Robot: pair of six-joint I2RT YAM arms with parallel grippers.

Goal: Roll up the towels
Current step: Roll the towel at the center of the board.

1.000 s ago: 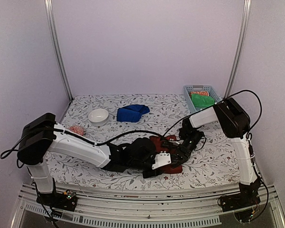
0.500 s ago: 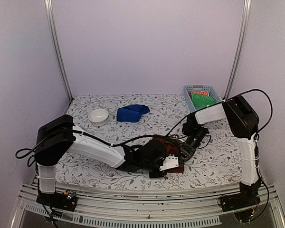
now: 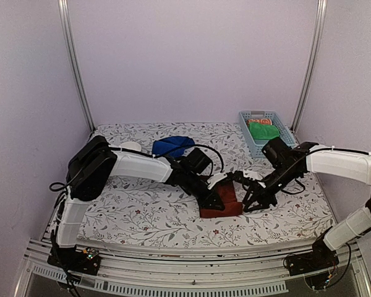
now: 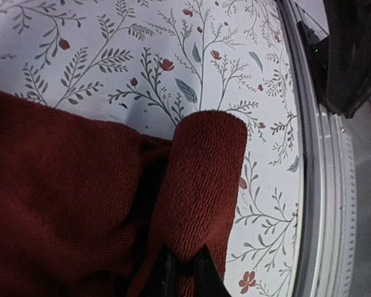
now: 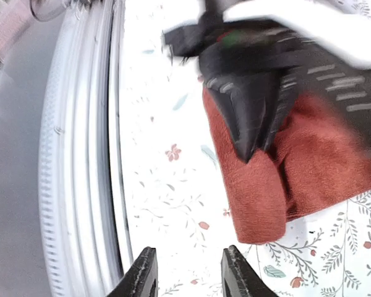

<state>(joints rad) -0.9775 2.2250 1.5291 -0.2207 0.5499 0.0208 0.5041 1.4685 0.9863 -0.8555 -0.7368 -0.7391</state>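
The dark brick-red towel point(image 3: 226, 204) lies at the table's front middle, its near edge folded into a short roll point(image 4: 204, 179). My left gripper point(image 3: 214, 199) reaches it from the left and is shut on the roll, its fingertips point(image 4: 204, 275) pinching the cloth. My right gripper point(image 3: 252, 203) is open and empty just right of the towel, with the towel's rolled end point(image 5: 260, 204) ahead of its fingers point(image 5: 142, 275). The royal blue towel point(image 3: 172, 146) lies bunched at the back of the table, untouched.
A blue basket point(image 3: 245, 127) at the back right holds a green cloth point(image 3: 263, 131) and an orange patterned cloth point(image 3: 258, 121). A white bowl point(image 3: 130, 146) peeks out behind the left arm. The table's metal front rail point(image 5: 80, 154) runs close to the towel.
The left arm has swung back and now reaches the red towel from the far left. The right gripper has come off the towel and moved right. The towel's near edge is now rolled.
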